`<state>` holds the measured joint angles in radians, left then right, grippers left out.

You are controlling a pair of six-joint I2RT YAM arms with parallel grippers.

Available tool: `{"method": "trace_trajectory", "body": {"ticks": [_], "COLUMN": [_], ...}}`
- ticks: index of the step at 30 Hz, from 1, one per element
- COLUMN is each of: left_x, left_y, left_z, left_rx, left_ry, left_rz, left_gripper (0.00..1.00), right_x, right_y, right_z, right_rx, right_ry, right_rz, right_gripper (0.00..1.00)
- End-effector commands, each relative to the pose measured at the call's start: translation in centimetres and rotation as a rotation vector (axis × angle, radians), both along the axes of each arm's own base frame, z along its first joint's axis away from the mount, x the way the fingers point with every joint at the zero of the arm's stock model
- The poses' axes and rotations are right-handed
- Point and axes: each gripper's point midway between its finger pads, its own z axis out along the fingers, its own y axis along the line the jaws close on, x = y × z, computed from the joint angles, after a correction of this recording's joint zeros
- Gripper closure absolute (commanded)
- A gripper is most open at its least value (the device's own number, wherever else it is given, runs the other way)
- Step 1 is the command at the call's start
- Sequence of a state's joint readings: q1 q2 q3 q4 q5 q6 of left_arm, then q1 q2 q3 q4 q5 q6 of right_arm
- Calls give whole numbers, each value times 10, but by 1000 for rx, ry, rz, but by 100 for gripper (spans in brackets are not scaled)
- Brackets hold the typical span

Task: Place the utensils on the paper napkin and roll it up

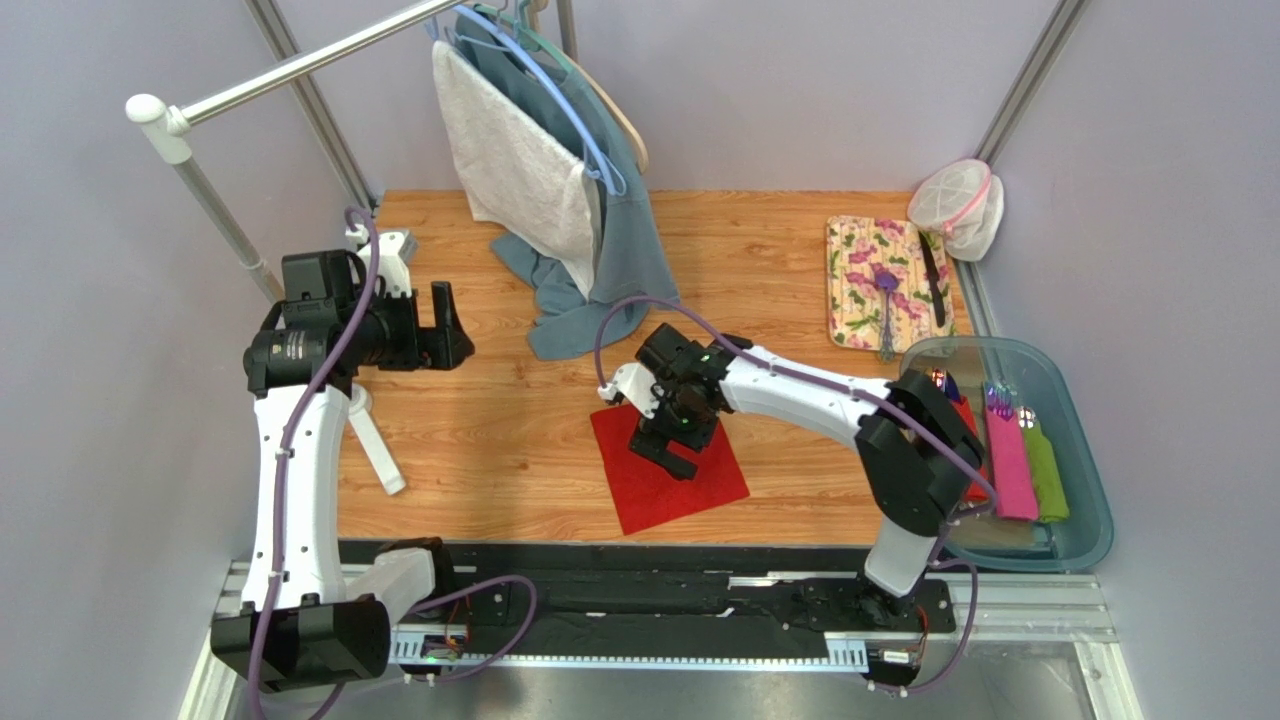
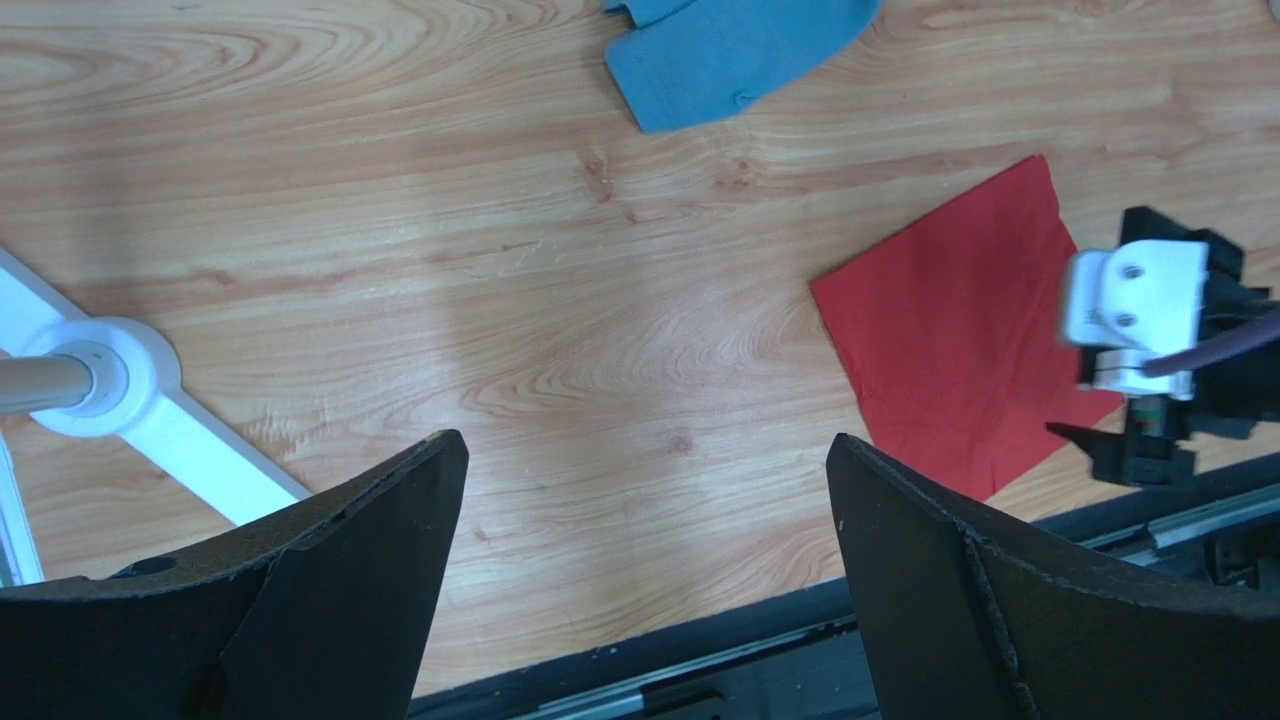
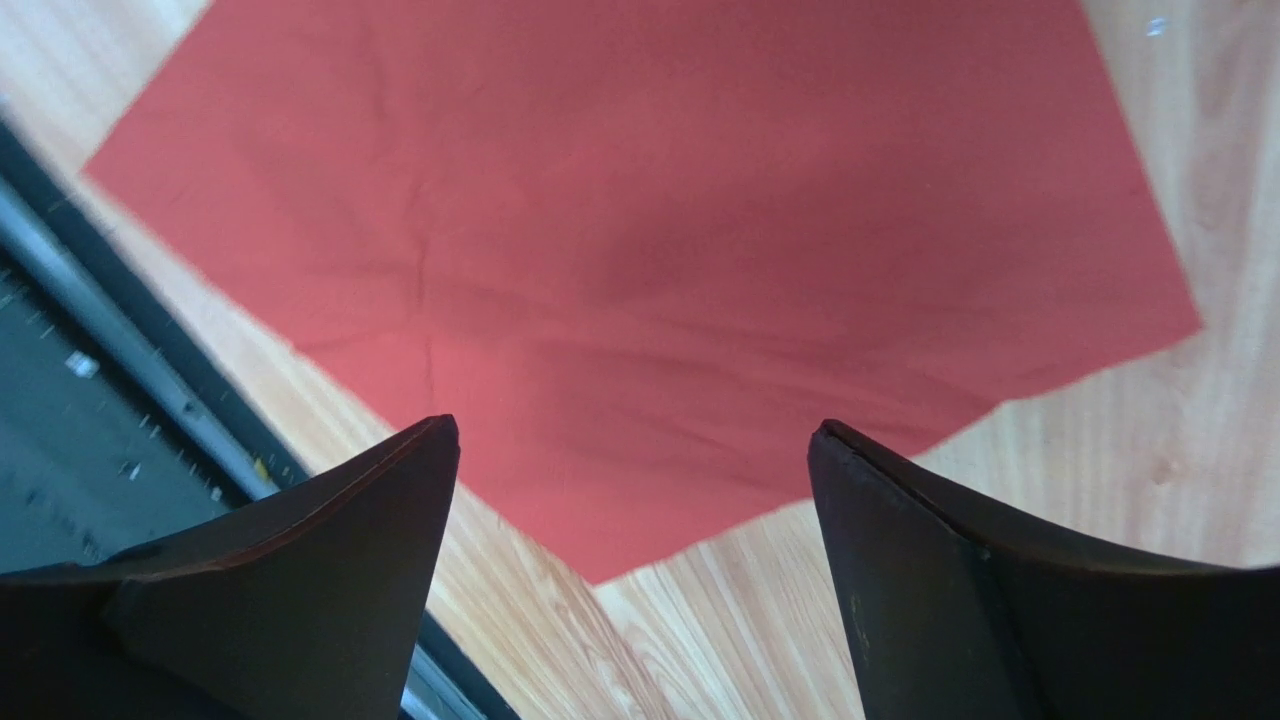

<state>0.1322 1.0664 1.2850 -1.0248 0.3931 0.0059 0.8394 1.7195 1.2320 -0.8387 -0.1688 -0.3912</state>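
Right end effector [image 3: 631, 600], spread and empty, is held over the thin red square paper napkin [image 3: 646, 225], laid flat on the wooden worktop [image 1: 496, 435]. Utensils [image 1: 888, 279] are seen well apart on a floral cloth [image 1: 857, 308]; placing and rolling are judged outstanding.

All three views look down and share the paper napkin [image 3: 646, 270], right wrist nearest.

You've got a plain red paper napkin [image 1: 676, 498] on an orange-brown wood-grain table [image 1: 496, 435]. Cloth [image 1: 854, 278] back right is yellow w/ pink florals; hanging towel [image 1: 628, 258] is blue.
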Motion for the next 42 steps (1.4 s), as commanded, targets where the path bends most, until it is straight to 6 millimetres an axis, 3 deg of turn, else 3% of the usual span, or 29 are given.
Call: {"method": "trace_trajectory", "body": {"ticks": [1,9,14,19,23,29,36,39,42], "left_x": [5,6,10,12,15,18,19,19,18], "left_y": [2,4,8,9,9,5,1,0,-2], "left_z": [16,9,8,7,5,5,10,12,14], "left_rx": [-35,-35,-27,-20,-19,-34,-44,-39,-39], "left_ry": [-35,-20,-25,-34,-42,-70,-98,-112,-125], "left_rz": [34,45,62,62,57,35,12,-2,-19], "left_gripper": [1,1,1,1,1,1,1,1,1], "right_x": [22,14,13,32,60,82,94,98,104], "right_y": [16,4,-24,-54,-74,-89,-86,-85,-76], "right_z": [-6,-39,-49,-52,-48,-49,-39,-25,10], "right_rx": [-23,-90,-151,-165,-181,-175,-166,-152,-103], "right_ry": [-86,-61,-54,-1,19,27,-19,-39,-89], "right_rz": [-119,-40,136,192,193,270,322,324,302], "right_gripper": [9,5,4,6,6,6,6,5,5]}}
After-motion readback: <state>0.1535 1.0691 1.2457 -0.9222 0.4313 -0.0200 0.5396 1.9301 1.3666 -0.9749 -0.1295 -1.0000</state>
